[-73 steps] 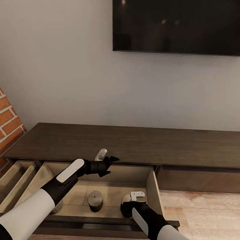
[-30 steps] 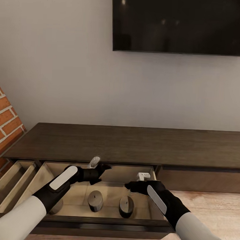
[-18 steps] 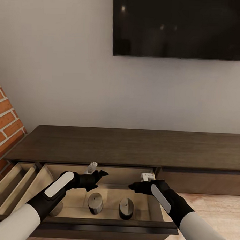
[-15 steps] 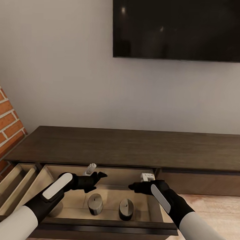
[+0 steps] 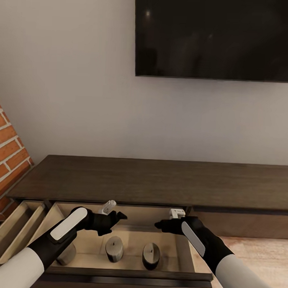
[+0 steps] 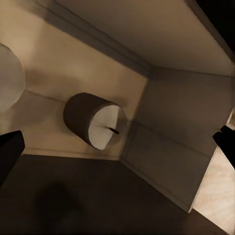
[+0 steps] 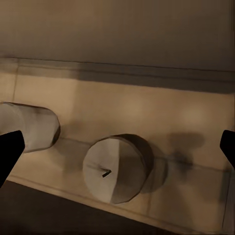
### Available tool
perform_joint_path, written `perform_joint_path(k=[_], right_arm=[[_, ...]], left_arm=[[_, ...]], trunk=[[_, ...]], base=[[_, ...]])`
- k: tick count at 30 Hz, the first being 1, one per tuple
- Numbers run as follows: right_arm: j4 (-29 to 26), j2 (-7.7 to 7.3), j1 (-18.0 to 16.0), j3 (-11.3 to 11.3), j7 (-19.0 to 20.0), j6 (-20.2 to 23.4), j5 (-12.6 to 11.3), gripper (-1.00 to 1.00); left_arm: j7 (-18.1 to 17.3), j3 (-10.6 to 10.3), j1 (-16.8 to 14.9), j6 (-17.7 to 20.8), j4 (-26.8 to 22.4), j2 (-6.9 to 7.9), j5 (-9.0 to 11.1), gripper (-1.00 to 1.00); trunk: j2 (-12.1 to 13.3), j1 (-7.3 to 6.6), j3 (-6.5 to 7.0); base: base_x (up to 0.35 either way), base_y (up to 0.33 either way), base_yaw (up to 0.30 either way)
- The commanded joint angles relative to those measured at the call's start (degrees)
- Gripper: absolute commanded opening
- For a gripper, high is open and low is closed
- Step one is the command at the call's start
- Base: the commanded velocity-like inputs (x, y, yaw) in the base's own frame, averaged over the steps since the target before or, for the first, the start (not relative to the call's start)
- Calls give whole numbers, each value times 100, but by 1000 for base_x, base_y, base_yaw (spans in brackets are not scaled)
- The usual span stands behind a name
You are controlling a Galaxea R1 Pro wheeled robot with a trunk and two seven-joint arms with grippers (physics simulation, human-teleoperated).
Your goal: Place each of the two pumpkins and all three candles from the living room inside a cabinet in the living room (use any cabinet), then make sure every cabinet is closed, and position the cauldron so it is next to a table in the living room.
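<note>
The long dark brown cabinet (image 5: 159, 180) has a drawer (image 5: 183, 246) pulled out. Three candles stand in it: one in the middle (image 5: 114, 248), one to the right (image 5: 151, 255), and one at the left (image 5: 66, 254) half hidden under my left forearm. My left gripper (image 5: 117, 216) hovers open above the drawer's back, and my right gripper (image 5: 159, 224) hovers open above the right candle. The left wrist view has a wicked candle (image 6: 98, 127) near the drawer's corner. The right wrist view has two candles (image 7: 115, 169) (image 7: 29, 127). The pumpkins, cauldron and table are out of view.
A black TV (image 5: 215, 38) hangs on the white wall above the cabinet. A red brick fireplace (image 5: 5, 154) stands at the left. A second open drawer (image 5: 14, 226) with dividers lies left of mine. Wood plank floor (image 5: 252, 253) shows at the right.
My right gripper let go of the right candle and rose out of the drawer. My left gripper drew back a little. The camera shifted, so the TV and the cabinet sit lower in the picture.
</note>
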Motion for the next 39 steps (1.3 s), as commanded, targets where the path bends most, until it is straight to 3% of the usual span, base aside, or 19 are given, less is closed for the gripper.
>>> perform_joint_path(k=[1,39], right_arm=[[139,10,0,-9,0,0,0,100],[306,17,0,-19,8,70,-9,100]], left_arm=[[6,-1,3,3,-3,0,-1,100],[13,7,0,4,34,22,-10,100]], trunk=[[42,-22,18],[1566,-857,714]], base=[[0,0,0],[0,0,-10]])
